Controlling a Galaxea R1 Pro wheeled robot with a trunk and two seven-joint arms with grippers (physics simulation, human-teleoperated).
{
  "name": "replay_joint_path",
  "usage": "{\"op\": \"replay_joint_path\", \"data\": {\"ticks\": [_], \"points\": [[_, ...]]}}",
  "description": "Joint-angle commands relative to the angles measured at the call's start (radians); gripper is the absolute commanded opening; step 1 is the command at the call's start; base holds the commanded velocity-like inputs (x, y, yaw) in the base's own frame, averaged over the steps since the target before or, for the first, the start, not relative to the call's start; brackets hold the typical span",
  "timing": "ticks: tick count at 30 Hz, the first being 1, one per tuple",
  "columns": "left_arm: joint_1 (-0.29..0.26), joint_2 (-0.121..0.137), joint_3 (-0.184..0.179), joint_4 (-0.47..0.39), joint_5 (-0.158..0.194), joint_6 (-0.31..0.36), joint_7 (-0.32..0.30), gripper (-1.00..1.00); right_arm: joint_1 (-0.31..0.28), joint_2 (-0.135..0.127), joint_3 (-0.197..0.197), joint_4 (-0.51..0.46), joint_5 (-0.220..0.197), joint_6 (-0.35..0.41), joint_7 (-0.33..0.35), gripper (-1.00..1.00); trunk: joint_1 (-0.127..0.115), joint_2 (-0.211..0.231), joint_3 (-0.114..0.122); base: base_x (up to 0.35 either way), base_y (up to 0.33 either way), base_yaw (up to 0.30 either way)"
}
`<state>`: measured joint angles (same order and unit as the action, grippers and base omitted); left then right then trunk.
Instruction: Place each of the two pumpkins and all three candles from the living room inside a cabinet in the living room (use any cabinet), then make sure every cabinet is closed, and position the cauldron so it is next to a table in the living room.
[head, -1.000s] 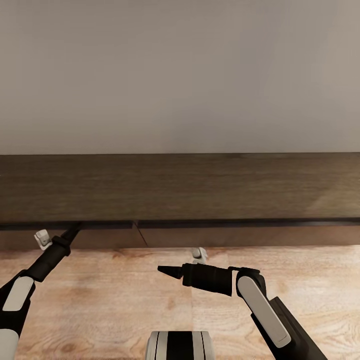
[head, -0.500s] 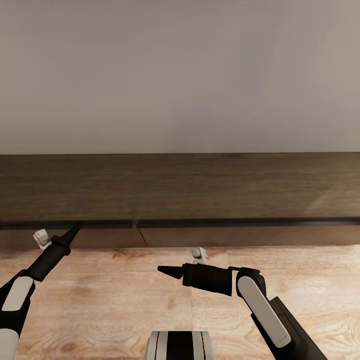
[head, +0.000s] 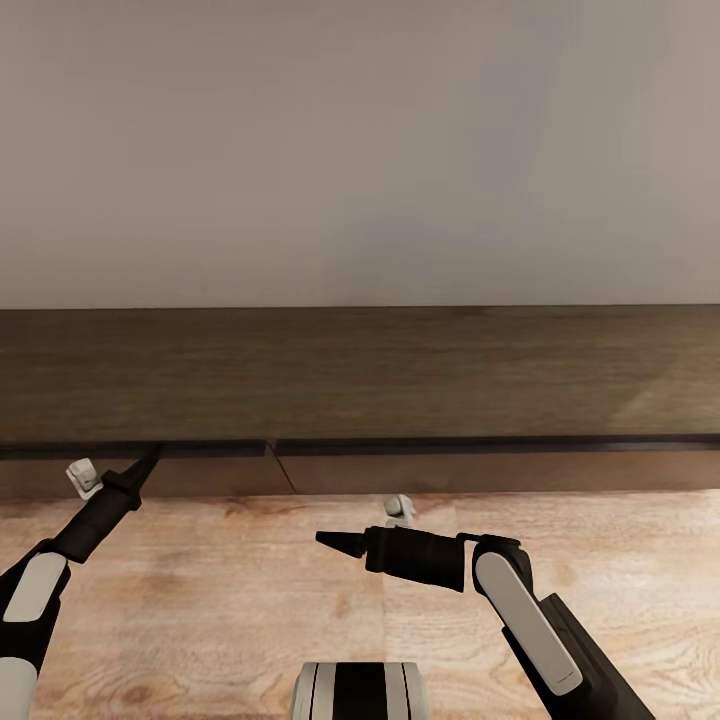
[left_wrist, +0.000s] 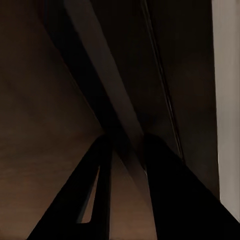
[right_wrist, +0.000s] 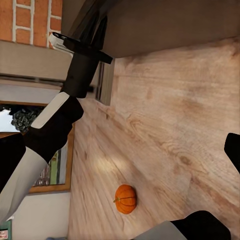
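The long dark-brown cabinet (head: 400, 380) runs along the wall straight ahead. My left gripper (head: 152, 458) reaches the top edge of a front panel near the seam between two panels. In the left wrist view its two dark fingers (left_wrist: 165, 190) stand on either side of that panel edge (left_wrist: 125, 150), closed against it. My right gripper (head: 325, 540) hovers over the wood floor, pointing left, open and empty (right_wrist: 200, 184). One orange ribbed pumpkin (right_wrist: 125, 198) lies on the floor in the right wrist view, away from the cabinet (right_wrist: 165, 25). Candles, cauldron and table are out of view.
Light wood plank floor (head: 250, 600) spreads in front of the cabinet. A plain beige wall (head: 360, 150) rises behind it. The right wrist view shows my left arm (right_wrist: 75, 65), a brick chimney (right_wrist: 30, 20) and a glazed wooden door (right_wrist: 35, 155).
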<state>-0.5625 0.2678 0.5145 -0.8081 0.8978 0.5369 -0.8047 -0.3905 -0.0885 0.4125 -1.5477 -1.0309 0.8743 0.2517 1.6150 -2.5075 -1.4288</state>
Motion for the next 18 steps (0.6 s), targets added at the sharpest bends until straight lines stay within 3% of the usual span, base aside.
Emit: {"op": "replay_joint_path", "data": {"ticks": [1,18], "points": [[0.000,0.001,0.004,0.001,0.001,-0.005,0.004,-1.00,-0.001,0.000,0.001,0.000,0.006,0.002,0.006,1.00,0.000,0.000,-0.001,0.000,0.000,0.000],[0.000,0.002,0.004,0.015,0.024,-0.006,0.004,-1.00,-0.001,0.000,-0.002,0.000,0.006,0.002,0.006,1.00,0.000,0.000,-0.001,-0.032,0.000,0.000]]}}
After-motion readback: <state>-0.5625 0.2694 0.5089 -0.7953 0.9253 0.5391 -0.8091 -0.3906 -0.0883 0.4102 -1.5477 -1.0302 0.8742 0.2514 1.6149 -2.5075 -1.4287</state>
